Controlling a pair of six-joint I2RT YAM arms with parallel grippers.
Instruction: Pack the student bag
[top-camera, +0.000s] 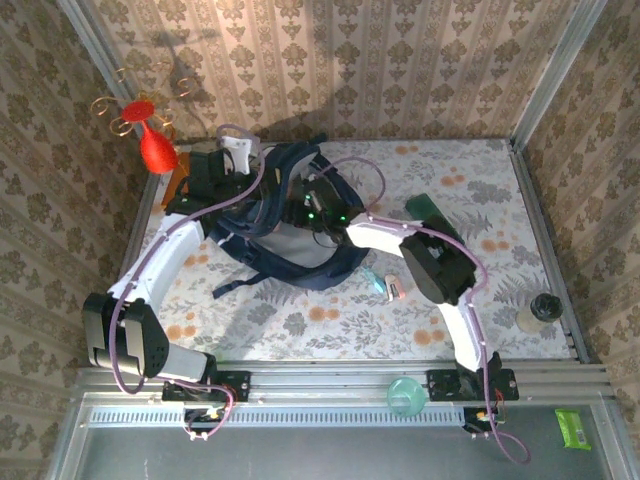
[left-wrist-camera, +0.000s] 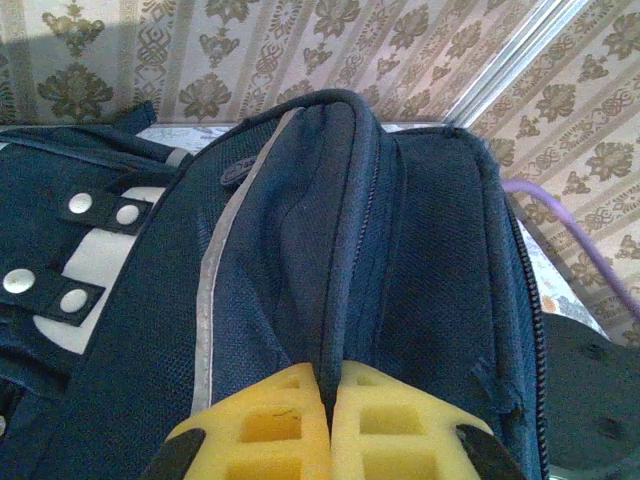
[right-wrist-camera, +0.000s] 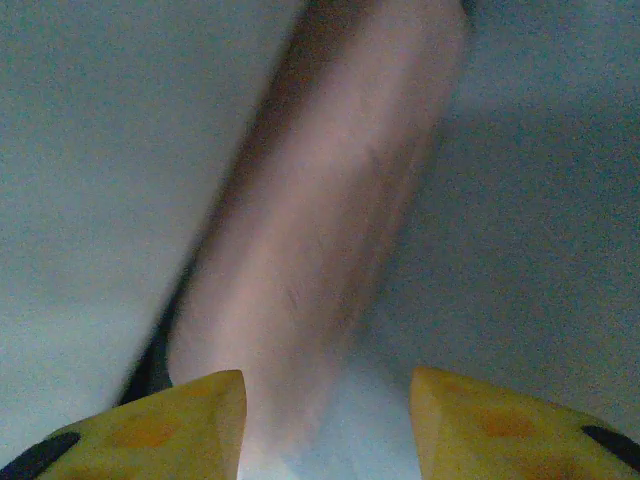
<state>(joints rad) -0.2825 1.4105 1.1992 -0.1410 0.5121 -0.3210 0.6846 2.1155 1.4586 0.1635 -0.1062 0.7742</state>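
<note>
Navy student bag (top-camera: 285, 245): lies between both arms.
Left fingers (left-wrist-camera: 265, 425): pressed together, pinching the bag's seam.
Right fingers (right-wrist-camera: 160, 425): spread at the bag's opening, a blurred pinkish cylinder (right-wrist-camera: 330, 200) between them.

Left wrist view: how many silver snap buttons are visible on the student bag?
4. Two snap buttons sit on the upper black tab, two on the lower tab. Others may be hidden past the left edge.

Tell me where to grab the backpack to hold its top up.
Pinch the backpack by the raised fold beside its zipper, coming from the left: the fabric stands up there as a ridge thin enough to clamp, as the left gripper does.
</note>
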